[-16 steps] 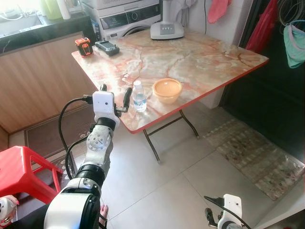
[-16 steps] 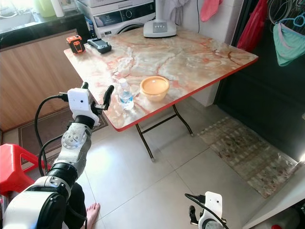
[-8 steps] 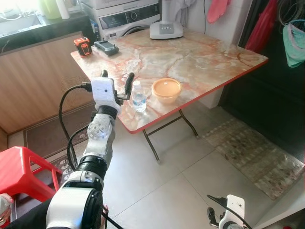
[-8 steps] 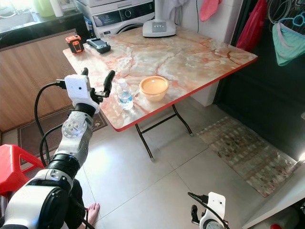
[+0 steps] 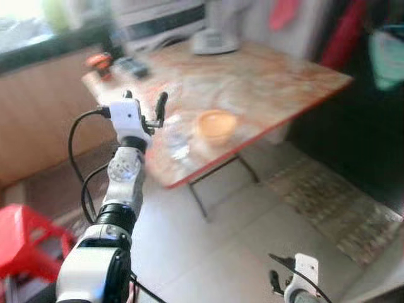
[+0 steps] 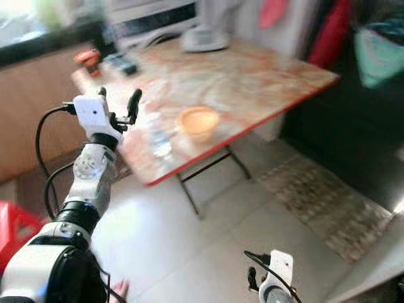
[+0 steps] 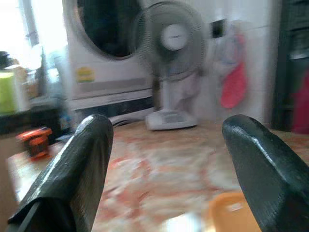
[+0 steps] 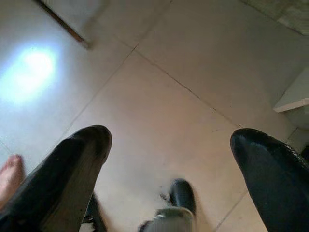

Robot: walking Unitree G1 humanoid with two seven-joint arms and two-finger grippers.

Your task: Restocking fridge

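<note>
At table edge, left gripper is reaching out with arm raised, fingers spread wide, gripping nothing. Water bottle is standing on the table just beside it, orange bowl next over. Right gripper is hanging low over floor tiles, fingers wide apart, empty.

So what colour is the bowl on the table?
Orange bowl, clearest in the left eye view.
</note>
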